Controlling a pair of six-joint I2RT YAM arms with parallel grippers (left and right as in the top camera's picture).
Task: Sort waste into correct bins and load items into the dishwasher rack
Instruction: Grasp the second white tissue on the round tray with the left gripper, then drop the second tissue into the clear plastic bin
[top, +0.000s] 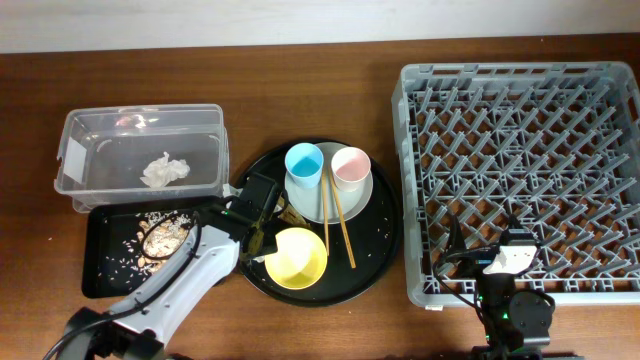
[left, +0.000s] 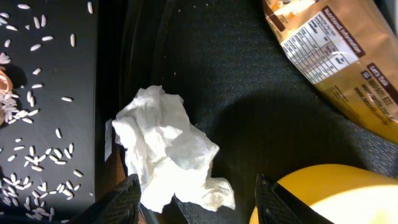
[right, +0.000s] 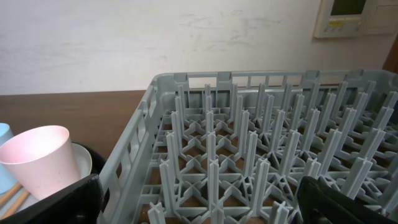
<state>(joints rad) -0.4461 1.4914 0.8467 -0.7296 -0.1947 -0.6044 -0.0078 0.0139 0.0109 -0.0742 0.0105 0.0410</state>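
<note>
The left hand (left: 196, 198) hangs low over the left side of the round tray (top: 376, 243) in the middle of the desk. Its fingers are partly open on either side of a crumpled tissue wad (left: 168, 146), and it holds nothing. The wad lies just inside the tray's rim. The yellow bowl (left: 329, 193) is close by on one side and the gold wrapper (left: 329, 56) is a little further off.

The step in hand looks like picking up this wad for the clear tub (top: 140, 115) near the far left corner of the desk, where another tissue (top: 165, 170) already lies.

To do it well, the hand should drop straight down until the fingertips nearly meet the tray floor, then close across the thickest part of the wad rather than its loose trailing corner. One finger sits close to the tray's rim and the other close to the bowl, so the closing should stay centred to avoid nudging either. A clean upward lift before moving across would keep the tissue from dragging over the shallow black tray (top: 100, 272) and its rice grains (left: 37, 168).

The right hand (right: 202, 202) is wide apart and empty at the near edge of the rack (top: 415, 180), on the right side of the desk.
</note>
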